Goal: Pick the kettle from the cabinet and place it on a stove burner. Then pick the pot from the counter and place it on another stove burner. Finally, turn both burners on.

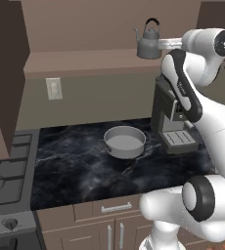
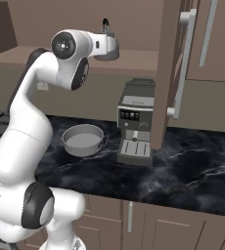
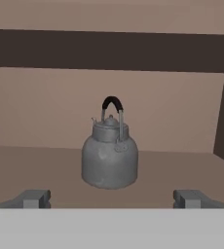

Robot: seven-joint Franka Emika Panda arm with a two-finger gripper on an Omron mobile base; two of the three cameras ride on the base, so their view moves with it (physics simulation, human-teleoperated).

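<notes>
The grey kettle (image 3: 110,155) with its black arched handle stands upright on the brown shelf board of the cabinet (image 3: 31,168). My gripper (image 3: 113,198) is open just in front of it, fingers wide apart with nothing between them. In the left base view the kettle (image 1: 148,41) sits at the shelf's right end, beside my raised hand. The wide shallow pot (image 1: 124,141) rests on the black counter (image 1: 70,171), below and left of the kettle. The stove burners (image 1: 4,166) lie at the far left under dark grates.
A grey coffee machine (image 1: 175,119) stands on the counter right of the pot, directly under my arm. An open cabinet door (image 2: 175,73) hangs close on the right. Stove knobs (image 1: 9,223) line the range front. A wall outlet (image 1: 54,88) is behind.
</notes>
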